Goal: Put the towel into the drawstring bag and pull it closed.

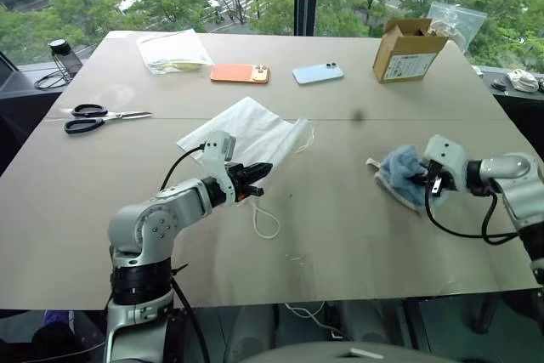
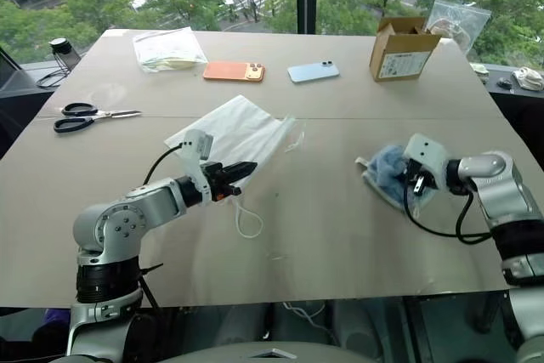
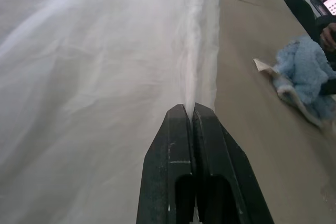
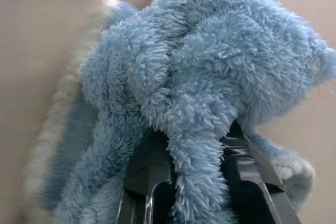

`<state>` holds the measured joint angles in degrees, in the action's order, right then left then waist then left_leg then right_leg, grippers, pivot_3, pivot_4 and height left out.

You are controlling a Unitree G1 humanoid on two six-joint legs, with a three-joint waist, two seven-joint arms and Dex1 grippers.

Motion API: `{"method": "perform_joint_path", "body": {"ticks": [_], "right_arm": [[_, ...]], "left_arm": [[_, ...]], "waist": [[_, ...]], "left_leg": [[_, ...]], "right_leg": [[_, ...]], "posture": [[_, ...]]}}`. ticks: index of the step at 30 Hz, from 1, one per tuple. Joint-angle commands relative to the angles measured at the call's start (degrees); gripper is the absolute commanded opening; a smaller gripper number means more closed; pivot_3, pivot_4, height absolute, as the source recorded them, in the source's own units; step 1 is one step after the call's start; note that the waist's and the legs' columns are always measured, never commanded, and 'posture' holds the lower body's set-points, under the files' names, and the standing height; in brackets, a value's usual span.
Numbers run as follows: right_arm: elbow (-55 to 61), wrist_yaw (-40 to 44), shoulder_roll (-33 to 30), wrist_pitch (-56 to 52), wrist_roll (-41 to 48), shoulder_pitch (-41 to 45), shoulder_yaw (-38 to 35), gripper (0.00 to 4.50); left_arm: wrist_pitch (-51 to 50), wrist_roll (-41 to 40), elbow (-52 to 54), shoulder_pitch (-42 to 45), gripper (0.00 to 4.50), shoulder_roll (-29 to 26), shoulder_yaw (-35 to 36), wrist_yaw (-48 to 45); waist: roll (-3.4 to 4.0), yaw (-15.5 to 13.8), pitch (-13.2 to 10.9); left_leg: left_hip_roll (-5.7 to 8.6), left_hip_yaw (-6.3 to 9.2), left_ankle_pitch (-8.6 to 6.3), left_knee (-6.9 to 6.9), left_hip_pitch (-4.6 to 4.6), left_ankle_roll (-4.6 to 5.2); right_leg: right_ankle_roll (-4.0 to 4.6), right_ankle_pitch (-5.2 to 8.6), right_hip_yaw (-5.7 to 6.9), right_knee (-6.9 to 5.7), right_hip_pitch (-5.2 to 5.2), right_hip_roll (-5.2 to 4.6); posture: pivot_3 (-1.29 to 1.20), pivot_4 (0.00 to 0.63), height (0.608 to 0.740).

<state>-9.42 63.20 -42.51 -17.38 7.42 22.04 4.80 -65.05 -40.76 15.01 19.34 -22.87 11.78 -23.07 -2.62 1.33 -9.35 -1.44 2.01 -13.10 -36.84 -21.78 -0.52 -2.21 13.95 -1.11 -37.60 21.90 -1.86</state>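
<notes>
Counter (image 1: 357, 235): one, carries everything.
Drawstring bag (image 1: 246, 129): one, flat at frame centre. Left claw (image 1: 255, 174) clenched on its near edge, likely pinning mouth for loading.
Towel (image 1: 399, 172): one, bunched at right of frame, well apart from bag. Right claw (image 4: 197, 182) grasping its pile, fluff wedged between fingers (image 4: 252, 177), likely for carrying over.
Phones: two, upper centre.
Scissors (image 1: 98, 116): one, left.

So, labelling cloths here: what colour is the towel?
Light blue with a whitish edge; the towel shows best in the right wrist view.
</notes>
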Motion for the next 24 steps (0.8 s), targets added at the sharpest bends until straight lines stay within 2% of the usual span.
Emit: {"method": "perform_joint_path", "body": {"ticks": [1,3,6,10,14,19,24], "right_arm": [[21.5,0.2,3.7,-8.9,13.1,-2.6,-2.3,0.22],[28.9,-0.7,5.1,-11.9,15.0,-2.4,-0.4,0.21],[32.0,-3.8,10.3,-12.8,13.7,1.4,5.9,0.21],[21.0,-6.6,17.7,-7.3,5.5,8.8,15.0,0.2],[7.3,-8.4,22.4,-1.6,-2.1,14.6,21.2,0.2],[-5.3,-9.3,23.1,0.2,-8.8,17.2,25.1,0.2],[-6.2,-7.8,22.0,-0.2,-10.5,16.9,25.8,0.19]], "left_arm": [[2.5,1.1,0.6,1.4,0.0,-2.3,-3.5,-3.3],[2.6,1.5,0.1,1.7,0.0,-3.3,-5.3,-4.4],[3.0,2.0,-0.1,1.9,0.0,-4.7,-8.1,-6.9],[4.7,2.6,-0.7,2.6,0.0,-6.0,-10.5,-10.4],[6.4,2.8,0.1,2.2,0.0,-6.4,-11.2,-12.2],[8.2,1.7,2.9,0.6,0.0,-4.9,-8.3,-11.7],[7.8,-0.8,5.3,-1.0,0.0,-1.4,-2.6,-7.9]], "waist": [[0.5,0.3,-0.3],[1.14,0.5,-0.7],[1.15,0.7,-0.7],[1.14,0.6,-0.8],[1.14,0.3,-0.8],[1.14,0.5,-0.8],[1.14,-0.1,-0.8]], "left_leg": [[-0.01,0.0,0.0,0.04,-0.07,0.0],[0.04,-0.03,0.01,0.07,-0.33,0.0],[0.12,-0.09,0.02,0.01,-0.84,0.0],[0.13,-0.08,0.02,0.0,-1.04,0.0],[0.16,-0.13,0.02,0.01,-1.14,0.0],[0.15,-0.14,0.02,0.02,-1.24,0.0],[0.16,-0.11,0.02,0.05,-1.24,0.0]], "right_leg": [[0.0,-0.01,-0.02,-0.04,0.1,0.01],[-0.15,-0.1,-0.18,-0.2,0.52,-0.02],[-0.15,-0.13,-0.19,-0.29,1.07,-0.03],[-0.01,-0.2,-0.13,-0.26,1.23,-0.05],[0.05,-0.24,-0.13,-0.24,1.29,-0.1],[0.05,-0.24,-0.15,-0.25,1.42,-0.11],[0.05,-0.24,-0.13,-0.25,1.42,-0.14]], "posture": [[0.0,0.15,0.74],[0.0,0.15,0.74],[0.0,0.15,0.74],[0.0,0.15,0.74],[0.0,0.15,0.74],[0.0,0.15,0.74],[0.0,0.15,0.74]]}}
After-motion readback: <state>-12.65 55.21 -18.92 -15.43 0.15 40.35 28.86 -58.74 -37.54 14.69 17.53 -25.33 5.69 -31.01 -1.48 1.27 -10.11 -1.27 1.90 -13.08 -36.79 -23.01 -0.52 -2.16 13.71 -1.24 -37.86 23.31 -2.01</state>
